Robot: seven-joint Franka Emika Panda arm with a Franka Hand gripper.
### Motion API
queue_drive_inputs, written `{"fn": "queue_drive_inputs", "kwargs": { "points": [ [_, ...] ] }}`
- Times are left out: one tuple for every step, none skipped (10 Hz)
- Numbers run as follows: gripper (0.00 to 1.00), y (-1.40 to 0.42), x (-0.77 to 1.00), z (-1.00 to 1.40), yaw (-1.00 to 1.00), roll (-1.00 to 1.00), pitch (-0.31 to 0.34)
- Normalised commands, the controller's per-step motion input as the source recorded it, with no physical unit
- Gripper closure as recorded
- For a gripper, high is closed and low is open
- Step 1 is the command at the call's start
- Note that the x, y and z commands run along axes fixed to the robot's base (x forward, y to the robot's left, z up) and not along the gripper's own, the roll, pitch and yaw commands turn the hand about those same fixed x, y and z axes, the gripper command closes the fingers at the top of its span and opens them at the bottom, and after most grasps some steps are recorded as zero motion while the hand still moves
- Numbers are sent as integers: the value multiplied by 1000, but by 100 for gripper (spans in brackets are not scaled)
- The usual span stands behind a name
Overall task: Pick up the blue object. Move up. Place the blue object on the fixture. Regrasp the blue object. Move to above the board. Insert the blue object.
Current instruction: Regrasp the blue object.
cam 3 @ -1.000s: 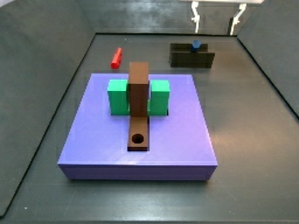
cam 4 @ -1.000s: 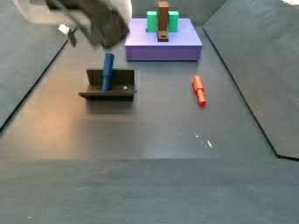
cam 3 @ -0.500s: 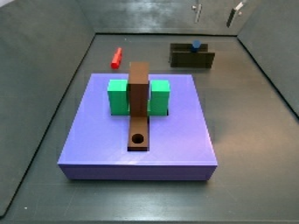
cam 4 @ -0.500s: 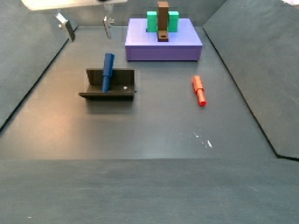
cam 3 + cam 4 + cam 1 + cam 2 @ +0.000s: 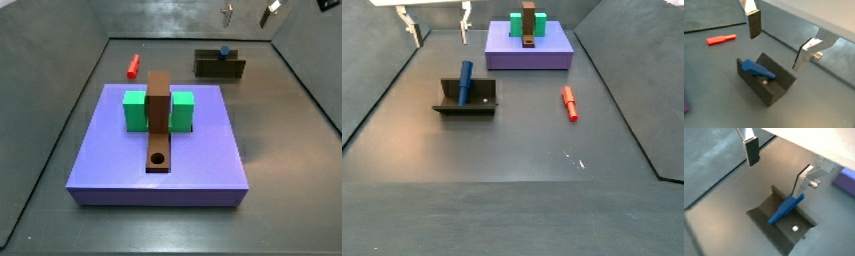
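Blue peg [image 5: 465,81] propped in the notch of the fixture [image 5: 466,100], leaning rather than lying flat, upper end standing clear above the block; presumably parked so for a fresh grip at a better angle. Same peg seen in both wrist views [image 5: 756,69], resting aslant across the slot [image 5: 785,211]. Nothing else held by the fixture. Gripper [image 5: 437,21] raised high above and to the far side of the fixture, well apart from the peg, fingers [image 5: 753,22] spread wide with nothing between them; likely poised for the regrasp. Fixture standing on the dark counter [image 5: 516,150], apart from the board. Red peg [image 5: 569,102] lying loose on the counter to the right in a side view, not needed here. Purple board [image 5: 158,150] carrying two green blocks [image 5: 135,110] and a brown bar [image 5: 159,122] with a round hole [image 5: 159,159] at its near end, hole unfilled, insertion not yet done.
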Motion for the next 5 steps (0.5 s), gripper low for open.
{"fn": "queue_drive_inputs", "kwargs": {
  "points": [
    [0, 0, -80, -23, 146, 1000, -186],
    [0, 0, -117, -60, 140, 1000, -171],
    [0, 0, -157, -29, 123, 1000, -137],
    [0, 0, -383, 0, -26, 849, 11],
    [0, -17, -237, -34, -37, 346, 151]
  ]
}}
